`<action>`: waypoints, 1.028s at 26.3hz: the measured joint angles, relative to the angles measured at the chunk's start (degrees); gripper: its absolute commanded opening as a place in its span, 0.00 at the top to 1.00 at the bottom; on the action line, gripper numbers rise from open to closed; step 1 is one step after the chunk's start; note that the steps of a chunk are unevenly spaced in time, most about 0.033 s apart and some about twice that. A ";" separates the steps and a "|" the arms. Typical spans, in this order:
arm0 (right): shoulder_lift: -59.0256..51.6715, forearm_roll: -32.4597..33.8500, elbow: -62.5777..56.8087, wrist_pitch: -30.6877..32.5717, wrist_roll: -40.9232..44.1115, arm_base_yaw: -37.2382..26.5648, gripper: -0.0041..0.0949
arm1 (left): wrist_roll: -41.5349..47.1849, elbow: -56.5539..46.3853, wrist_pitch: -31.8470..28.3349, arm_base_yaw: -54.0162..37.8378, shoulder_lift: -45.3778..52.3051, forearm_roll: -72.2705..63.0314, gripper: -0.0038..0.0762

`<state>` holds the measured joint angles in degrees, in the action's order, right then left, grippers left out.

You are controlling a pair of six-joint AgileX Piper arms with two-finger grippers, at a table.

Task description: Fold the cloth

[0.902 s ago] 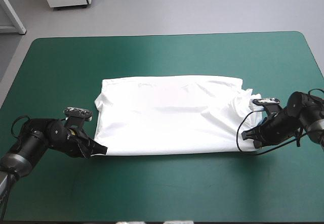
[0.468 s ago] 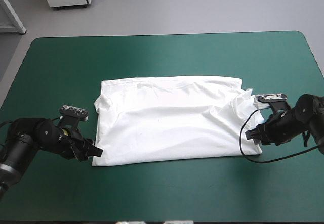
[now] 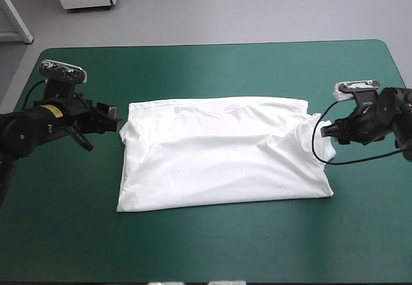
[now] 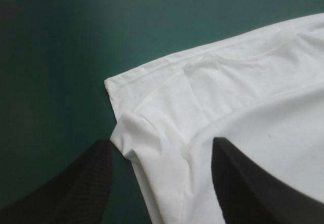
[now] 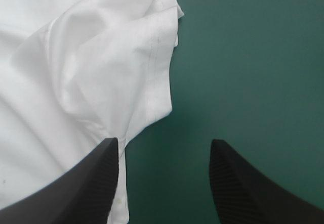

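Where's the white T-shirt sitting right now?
In the high view the T-shirt lies flat mid-table on the teal-green cover, with the left jaws open just off its far-left corner and the right jaws open beside its sleeve at the right end.

The table (image 3: 212, 66) has a teal-green cover (image 3: 77, 233) and rounded corners. The T-shirt (image 3: 219, 153) lies on it near the middle, white, laid flat as a wide band. Its long sides run along the far and near edges of the table. At its right end a sleeve (image 3: 313, 127) bunches in wrinkles. The cover shows on every side of it.
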<state>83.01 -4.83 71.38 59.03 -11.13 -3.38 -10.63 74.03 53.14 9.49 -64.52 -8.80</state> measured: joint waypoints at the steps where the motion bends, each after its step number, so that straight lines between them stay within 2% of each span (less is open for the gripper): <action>1: 1.51 0.06 0.69 -0.14 0.14 0.00 0.44 | -0.19 0.54 -0.07 0.00 -0.44 0.00 0.41; 15: 21.04 -3.22 11.87 -2.27 0.36 0.00 0.44 | -1.00 1.12 0.33 0.00 -2.04 -0.03 0.41; 19: 24.28 -4.22 12.58 -2.15 0.36 0.00 0.47 | -1.16 1.12 0.53 0.00 -2.04 -0.03 0.41; 24: 27.09 -6.64 12.76 -1.30 -0.38 0.00 0.73 | -1.16 1.12 1.09 0.00 -2.04 -0.03 0.41; 26: 27.60 -8.35 12.94 -1.31 -1.79 0.00 0.95 | -1.16 1.12 1.26 0.00 -2.04 -0.03 0.41; 27: 27.67 -9.12 12.94 -1.31 -2.18 0.00 0.97 | -1.16 1.12 1.39 0.00 -2.04 -0.03 0.41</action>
<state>110.67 -13.95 84.32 57.71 -13.31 -3.38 -11.79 75.15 54.52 9.49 -66.57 -8.83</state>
